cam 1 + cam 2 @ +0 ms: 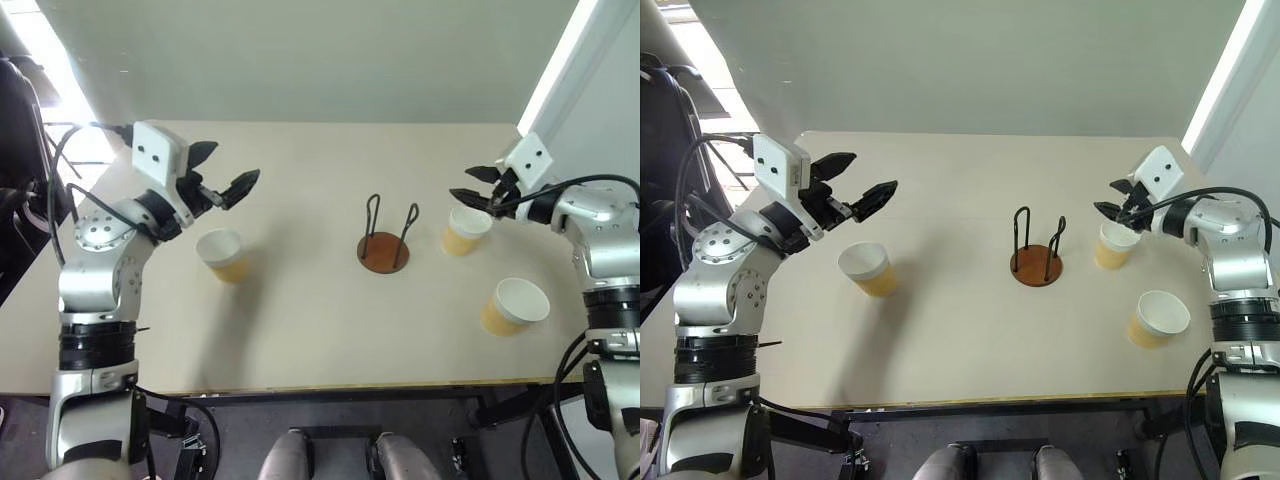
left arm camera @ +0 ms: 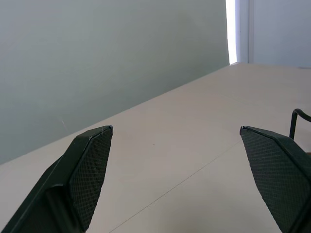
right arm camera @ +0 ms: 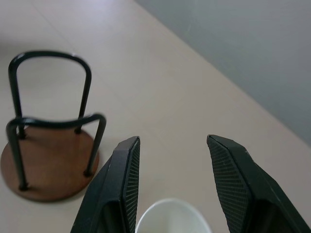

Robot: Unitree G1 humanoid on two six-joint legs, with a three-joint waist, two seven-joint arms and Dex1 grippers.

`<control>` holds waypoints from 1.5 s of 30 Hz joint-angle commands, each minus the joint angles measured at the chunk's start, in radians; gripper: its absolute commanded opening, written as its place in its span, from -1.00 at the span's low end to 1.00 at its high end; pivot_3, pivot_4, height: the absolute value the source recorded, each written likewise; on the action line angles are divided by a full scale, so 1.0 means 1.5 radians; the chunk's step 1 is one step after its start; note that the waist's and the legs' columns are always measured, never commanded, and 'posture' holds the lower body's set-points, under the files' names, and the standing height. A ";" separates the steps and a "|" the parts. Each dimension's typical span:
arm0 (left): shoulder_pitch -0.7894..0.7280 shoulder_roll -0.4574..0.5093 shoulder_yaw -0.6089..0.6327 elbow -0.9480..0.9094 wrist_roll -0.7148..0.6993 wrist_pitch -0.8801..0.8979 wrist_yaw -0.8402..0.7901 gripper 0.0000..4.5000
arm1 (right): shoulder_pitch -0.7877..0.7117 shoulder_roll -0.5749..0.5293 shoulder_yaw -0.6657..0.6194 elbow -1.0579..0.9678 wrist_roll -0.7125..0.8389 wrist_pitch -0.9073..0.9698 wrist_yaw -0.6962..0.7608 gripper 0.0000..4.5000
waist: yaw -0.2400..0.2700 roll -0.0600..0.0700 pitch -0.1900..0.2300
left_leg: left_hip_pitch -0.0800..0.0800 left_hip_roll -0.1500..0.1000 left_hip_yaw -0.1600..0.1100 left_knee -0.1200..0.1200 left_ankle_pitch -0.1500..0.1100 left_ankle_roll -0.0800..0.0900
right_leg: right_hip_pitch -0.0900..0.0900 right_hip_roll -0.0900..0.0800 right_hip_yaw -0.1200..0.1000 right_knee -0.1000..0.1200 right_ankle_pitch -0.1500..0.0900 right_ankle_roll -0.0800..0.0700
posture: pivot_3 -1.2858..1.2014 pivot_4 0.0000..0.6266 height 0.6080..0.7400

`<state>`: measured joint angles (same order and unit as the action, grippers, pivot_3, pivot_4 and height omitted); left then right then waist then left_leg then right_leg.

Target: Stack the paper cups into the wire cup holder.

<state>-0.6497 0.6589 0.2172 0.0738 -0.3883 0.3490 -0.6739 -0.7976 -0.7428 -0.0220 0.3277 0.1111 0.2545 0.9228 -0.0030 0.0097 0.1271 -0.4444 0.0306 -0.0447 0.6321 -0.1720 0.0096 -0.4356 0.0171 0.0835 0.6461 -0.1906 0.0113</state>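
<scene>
Three paper cups stand upright on the beige table: one at the left (image 1: 222,255), one right of the centre (image 1: 465,230), one nearer the front right (image 1: 515,305). Between the left cup and the others stands the wire cup holder (image 1: 385,245), a brown disc with dark wire loops and nothing inside it. My left gripper (image 1: 225,170) hangs open above the table, up and behind the left cup, apart from it. Over the far rim of the cup right of centre, my right gripper (image 1: 465,184) is open, jaws partly spread. That cup's white rim (image 3: 171,216) shows between its fingers.
The table (image 1: 320,340) has its front edge close to me and a pale wall behind it. A bright window strip runs along the right. Dark equipment and cables stand off the table's left side.
</scene>
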 commanded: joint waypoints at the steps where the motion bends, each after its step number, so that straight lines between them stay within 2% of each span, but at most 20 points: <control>1: -0.019 0.003 0.003 -0.006 0.003 -0.017 -0.003 1.00 | -0.004 -0.018 -0.025 -0.035 0.024 0.020 0.013 -0.03 | 0.000 0.000 0.000 | 0.000 0.000 0.000 0.000 0.000 0.000 | 0.000 0.000 0.000 0.000 0.000 0.000 | 0.03 -0.52 1.00; 2: -0.020 0.003 0.003 -0.004 0.004 -0.017 -0.004 1.00 | -0.003 -0.020 -0.026 -0.038 0.031 0.029 0.017 -0.03 | 0.000 0.000 0.000 | 0.000 0.000 0.000 0.000 0.000 0.000 | 0.000 0.000 0.000 0.000 0.000 0.000 | 0.03 -0.52 1.00; 5: -0.022 0.001 0.001 -0.003 0.003 -0.018 -0.006 1.00 | -0.002 -0.022 -0.031 -0.053 0.048 0.061 0.020 0.21 | 0.000 0.000 0.000 | 0.000 0.000 0.000 0.000 0.000 0.000 | 0.000 0.000 0.000 0.000 0.000 0.000 | 0.03 -0.52 1.00; 10: -0.025 -0.001 -0.002 -0.001 0.004 -0.019 -0.008 1.00 | 0.008 -0.033 -0.027 -0.077 0.057 0.092 0.027 0.97 | 0.000 0.000 0.000 | 0.000 0.000 0.000 0.000 0.000 0.000 | 0.000 0.000 0.000 0.000 0.000 0.000 | 0.03 -0.52 1.00; 17: -0.023 -0.001 -0.008 0.005 0.002 -0.020 -0.028 1.00 | 0.016 -0.064 -0.032 -0.143 0.117 0.199 0.075 0.99 | 0.001 0.000 0.000 | 0.000 0.000 0.000 0.000 0.000 0.000 | 0.000 0.000 0.000 0.000 0.000 0.001 | 0.03 -0.52 1.00; 22: -0.004 0.028 -0.010 -0.006 -0.055 0.040 -0.125 1.00 | 0.039 -0.090 -0.028 -0.172 0.121 0.214 0.088 0.99 | 0.001 0.000 0.000 | 0.000 0.000 0.000 0.000 0.000 0.000 | 0.001 0.000 0.000 0.000 -0.001 0.001 | 0.03 -0.52 1.00; 27: -0.003 0.047 -0.005 0.006 -0.060 0.059 -0.151 1.00 | 0.048 -0.092 -0.030 -0.182 0.121 0.213 0.077 0.99 | 0.001 0.000 0.000 | 0.000 0.000 0.000 0.000 0.000 0.000 | 0.001 0.000 0.000 0.000 -0.001 0.001 | 0.03 -0.52 1.00; 31: -0.009 0.045 -0.020 0.027 0.003 -0.010 -0.122 1.00 | 0.057 -0.091 -0.028 -0.194 0.122 0.217 0.071 0.99 | 0.001 0.000 0.000 | 0.000 0.000 0.000 0.000 0.000 0.000 | 0.001 0.000 0.000 0.000 -0.001 0.001 | 0.03 -0.52 1.00; 38: 0.004 0.054 -0.026 0.006 -0.020 0.005 -0.182 1.00 | 0.088 -0.061 -0.058 -0.303 0.233 0.412 0.040 0.99 | 0.001 0.000 0.000 | 0.000 0.000 0.000 0.000 0.000 0.000 | 0.001 0.000 0.000 0.000 -0.001 0.002 | 0.03 -0.52 1.00; 45: -0.016 0.061 -0.027 0.027 -0.003 -0.010 -0.185 1.00 | 0.079 -0.025 -0.070 -0.352 0.297 0.585 -0.050 0.99 | 0.001 -0.001 0.000 | 0.000 0.000 0.000 0.001 0.000 0.000 | 0.001 0.000 0.000 0.000 -0.001 0.002 | 0.03 -0.52 1.00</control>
<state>-0.6456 0.7293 0.1641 0.1203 -0.3933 0.3547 -0.9525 -0.6506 -0.7827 -0.0791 -0.1675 0.5255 1.0828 0.8855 -0.0016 0.0086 0.1269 -0.4442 0.0306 -0.0441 0.6330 -0.1714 0.0104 -0.4342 0.0176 0.0837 0.6456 -0.1927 0.0145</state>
